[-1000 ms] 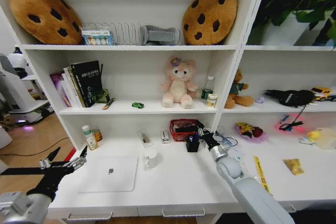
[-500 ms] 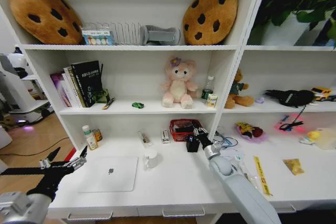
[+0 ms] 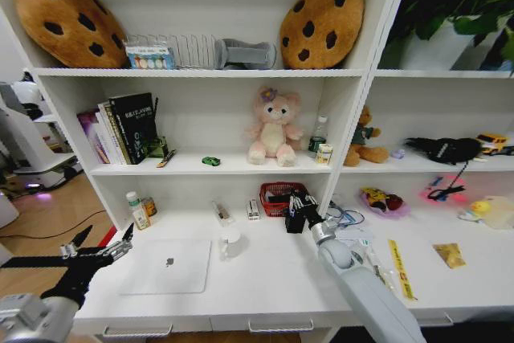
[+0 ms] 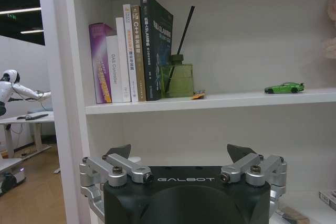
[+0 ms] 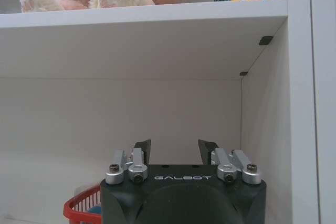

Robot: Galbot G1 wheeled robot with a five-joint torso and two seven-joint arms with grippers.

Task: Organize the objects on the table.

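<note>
The closed silver laptop [image 3: 169, 265] lies on the white table [image 3: 273, 279] at the front left. My left gripper [image 3: 100, 255] [image 4: 179, 153] hovers open just left of it, holding nothing. A small black object [image 3: 293, 220] stands in front of a red basket [image 3: 275, 197] at the back of the table. Just above it, at the basket's right end, my right gripper [image 3: 297, 202] [image 5: 174, 149] is open with nothing between its fingers. A green-lidded jar [image 3: 136, 210] stands at the back left. The green toy car [image 3: 210, 161] [image 4: 284, 87] sits on the shelf above.
A white cup [image 3: 231, 242] stands beside the laptop, with small items [image 3: 252, 210] behind it. A yellow ruler [image 3: 399, 267], cables [image 3: 347, 216] and a gold card [image 3: 450, 255] lie to the right. Books [image 3: 124, 128], a pink plush [image 3: 272, 128] and a bottle [image 3: 319, 136] fill the shelf above.
My right gripper has shifted left toward the red basket, now over the black object, which stayed put. The left arm has not moved.
</note>
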